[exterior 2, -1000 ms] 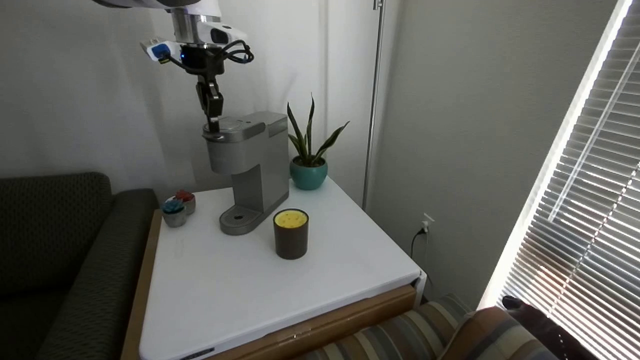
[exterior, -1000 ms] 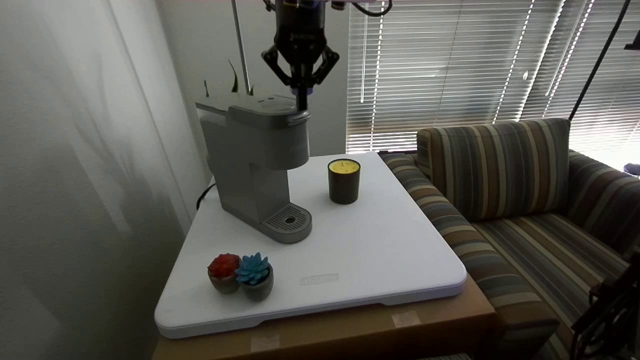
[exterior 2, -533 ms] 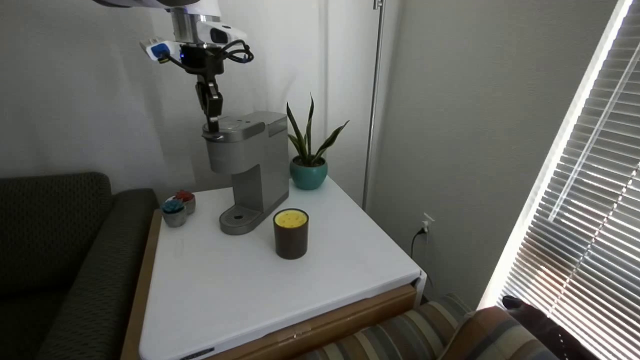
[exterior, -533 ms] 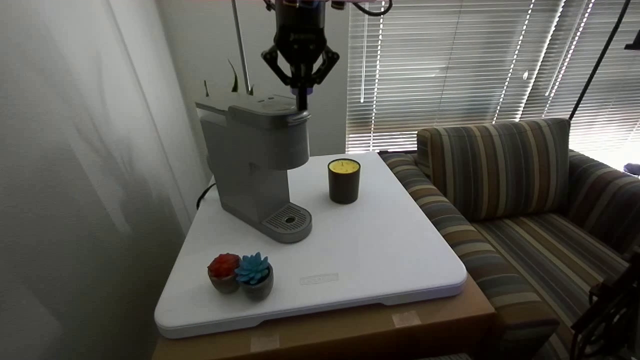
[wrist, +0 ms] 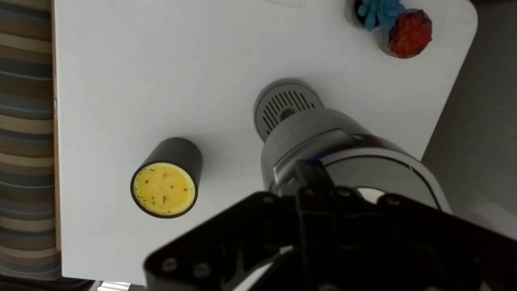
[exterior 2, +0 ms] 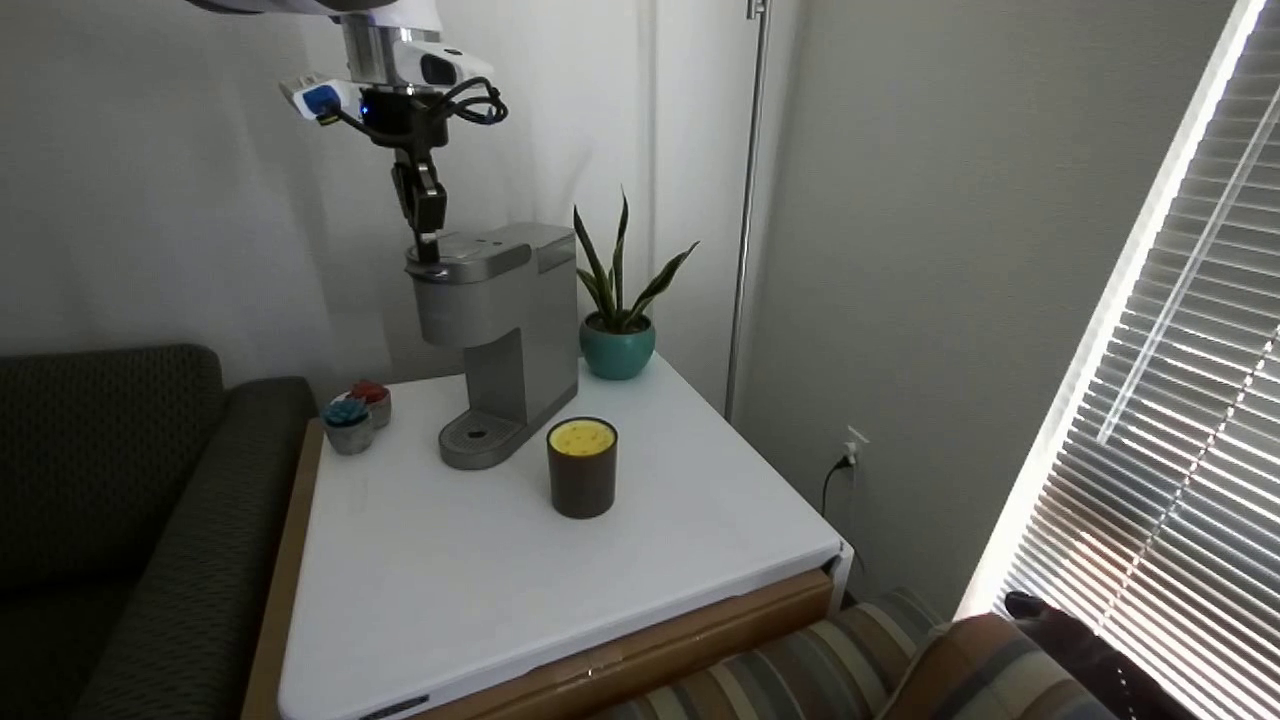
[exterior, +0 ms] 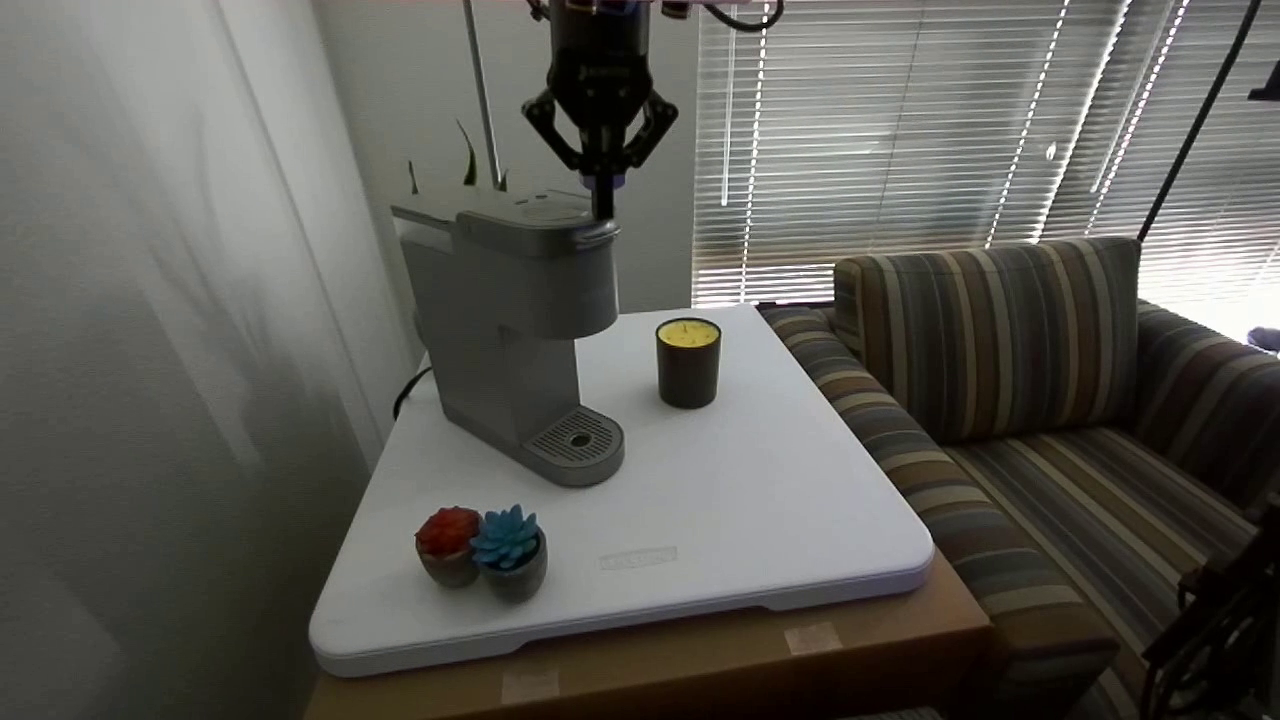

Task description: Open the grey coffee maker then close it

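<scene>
The grey coffee maker [exterior: 475, 330] stands upright on the white table; it also shows in an exterior view [exterior 2: 550, 320] and in the wrist view [wrist: 299, 127]. Its top lid [exterior: 525, 225] is down, with a rounded lip at the front. My gripper [exterior: 603, 205] points straight down with its fingers together and nothing visible between them. The fingertips are at the lid's front edge, just by the lip, in both exterior views [exterior 2: 427, 248]. In the wrist view the fingertips [wrist: 311, 167] overlap the lip. Whether they press on it, I cannot tell.
A dark candle with yellow wax [exterior: 688, 370] stands beside the coffee maker. Two small potted succulents [exterior: 510, 560] sit near a table edge. A snake plant in a teal pot [exterior 2: 617, 348] and a metal pole [exterior 2: 745, 250] are behind. A striped armchair [exterior: 990, 350] adjoins the table.
</scene>
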You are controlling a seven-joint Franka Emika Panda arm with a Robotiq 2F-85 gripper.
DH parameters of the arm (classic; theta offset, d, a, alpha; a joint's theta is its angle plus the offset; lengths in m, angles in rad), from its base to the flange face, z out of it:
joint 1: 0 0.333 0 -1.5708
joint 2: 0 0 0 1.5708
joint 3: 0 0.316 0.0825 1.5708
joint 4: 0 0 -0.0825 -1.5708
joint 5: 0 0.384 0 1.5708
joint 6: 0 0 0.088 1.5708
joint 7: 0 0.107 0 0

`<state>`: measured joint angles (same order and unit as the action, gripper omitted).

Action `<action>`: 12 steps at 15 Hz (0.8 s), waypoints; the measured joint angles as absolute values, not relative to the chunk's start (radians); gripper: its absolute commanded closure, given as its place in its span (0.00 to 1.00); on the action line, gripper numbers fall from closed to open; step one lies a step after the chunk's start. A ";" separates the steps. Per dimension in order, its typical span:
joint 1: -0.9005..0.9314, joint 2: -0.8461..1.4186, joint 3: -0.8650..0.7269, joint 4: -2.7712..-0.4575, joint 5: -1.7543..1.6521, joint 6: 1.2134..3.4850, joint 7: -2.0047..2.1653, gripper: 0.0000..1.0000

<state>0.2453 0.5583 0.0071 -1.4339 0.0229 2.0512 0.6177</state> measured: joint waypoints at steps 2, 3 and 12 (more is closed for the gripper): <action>0.246 0.557 0.007 -1.434 0.021 2.051 0.618 1.00; 0.246 0.557 0.007 -1.434 0.020 2.054 0.618 1.00; 0.246 0.552 0.005 -1.433 0.016 2.084 0.630 1.00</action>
<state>0.2456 0.5521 0.0046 -1.4331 0.0158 2.0842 0.6302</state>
